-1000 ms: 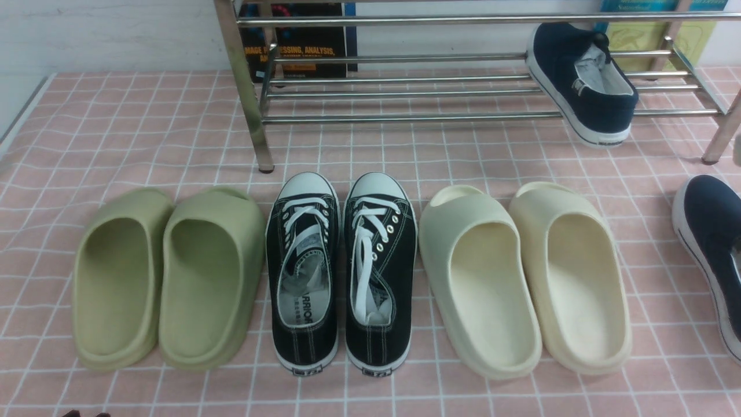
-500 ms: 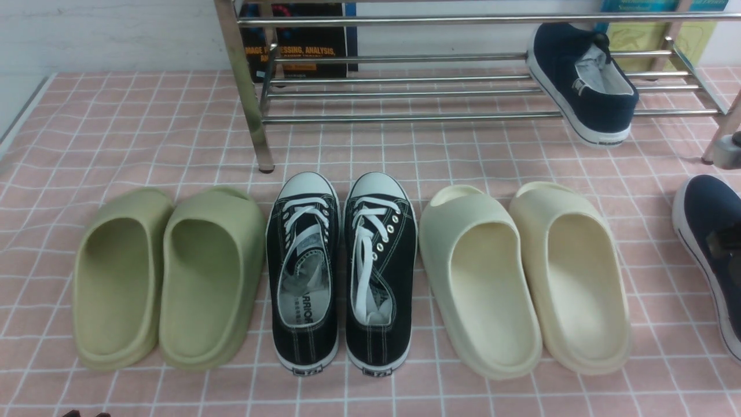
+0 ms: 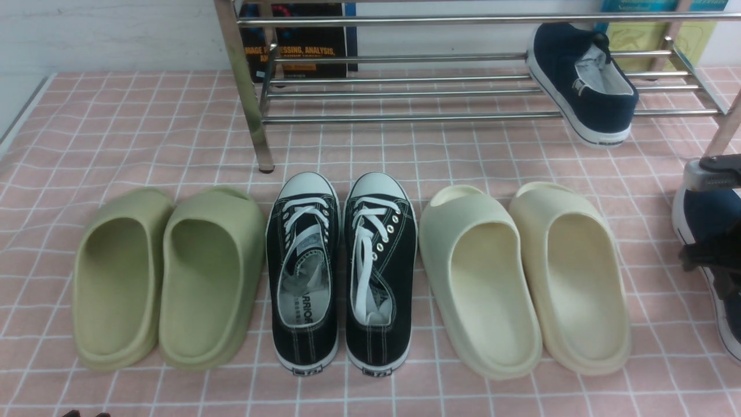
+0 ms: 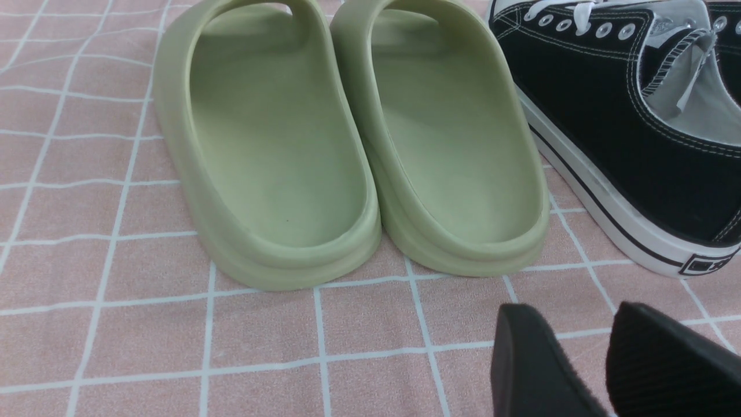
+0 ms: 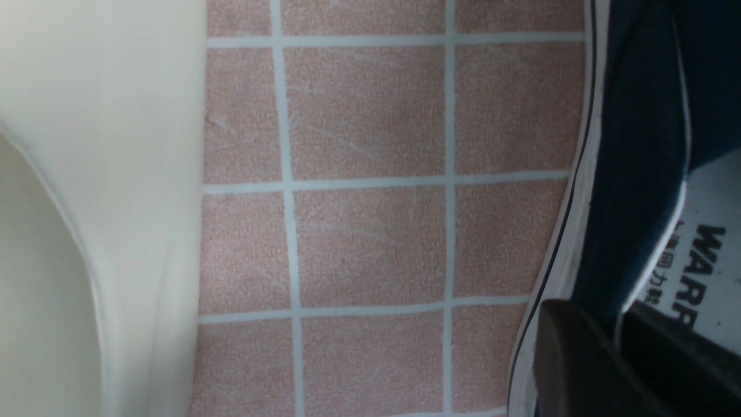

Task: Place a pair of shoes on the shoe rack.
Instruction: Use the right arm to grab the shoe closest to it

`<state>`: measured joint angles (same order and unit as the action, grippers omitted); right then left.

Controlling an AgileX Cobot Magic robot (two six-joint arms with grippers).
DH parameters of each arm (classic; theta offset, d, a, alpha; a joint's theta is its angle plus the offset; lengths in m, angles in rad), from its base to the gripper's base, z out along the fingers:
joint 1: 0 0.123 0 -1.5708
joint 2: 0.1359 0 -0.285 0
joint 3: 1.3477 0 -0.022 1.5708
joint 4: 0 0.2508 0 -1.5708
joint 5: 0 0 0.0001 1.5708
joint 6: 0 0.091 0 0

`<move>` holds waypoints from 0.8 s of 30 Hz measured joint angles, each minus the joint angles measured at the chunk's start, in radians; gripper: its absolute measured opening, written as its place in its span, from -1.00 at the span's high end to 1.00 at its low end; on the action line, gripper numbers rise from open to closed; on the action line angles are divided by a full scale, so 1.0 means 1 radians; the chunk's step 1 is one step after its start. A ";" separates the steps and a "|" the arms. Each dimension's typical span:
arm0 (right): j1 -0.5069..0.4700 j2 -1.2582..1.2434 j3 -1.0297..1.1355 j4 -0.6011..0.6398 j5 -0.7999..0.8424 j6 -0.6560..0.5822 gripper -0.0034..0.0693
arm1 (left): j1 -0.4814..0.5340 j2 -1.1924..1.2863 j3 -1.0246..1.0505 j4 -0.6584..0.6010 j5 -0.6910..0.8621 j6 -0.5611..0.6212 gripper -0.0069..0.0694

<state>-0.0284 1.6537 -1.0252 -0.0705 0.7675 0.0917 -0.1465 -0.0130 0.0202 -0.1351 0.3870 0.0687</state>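
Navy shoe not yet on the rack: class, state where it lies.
In the front view the navy shoe lies on the mat at the far right, beside the cream slippers, with the right hand on it.

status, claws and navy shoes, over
Left claw open near green slides. Right claw shut on floor navy shoe wall. Other navy shoe tilted on shoe rack. Cream slide close alongside.

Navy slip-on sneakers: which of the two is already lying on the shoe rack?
The navy sneaker at the right end of the chrome shoe rack, tilted across its bars. The other navy sneaker is on the pink checked cloth.
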 joint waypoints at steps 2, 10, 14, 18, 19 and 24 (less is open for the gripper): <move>0.000 0.001 0.000 -0.002 0.000 0.000 0.69 | 0.000 0.000 0.000 0.000 0.000 0.000 0.19; 0.000 0.007 0.000 -0.044 -0.027 0.022 0.14 | 0.000 0.000 0.000 0.000 0.000 0.000 0.19; 0.000 0.024 0.000 -0.074 -0.055 0.027 0.05 | 0.000 0.000 0.000 0.000 0.000 0.000 0.19; 0.000 0.067 0.000 -0.085 -0.070 0.055 0.23 | 0.000 0.000 0.000 0.000 0.000 0.000 0.19; 0.000 0.068 0.000 -0.085 -0.070 0.055 0.25 | 0.000 0.000 0.000 0.000 0.000 0.000 0.19; 0.000 0.075 0.000 -0.082 -0.070 0.048 0.78 | 0.000 0.000 0.000 0.000 0.000 0.000 0.19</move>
<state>-0.0284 1.7285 -1.0252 -0.1524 0.6979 0.1392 -0.1465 -0.0130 0.0202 -0.1351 0.3870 0.0687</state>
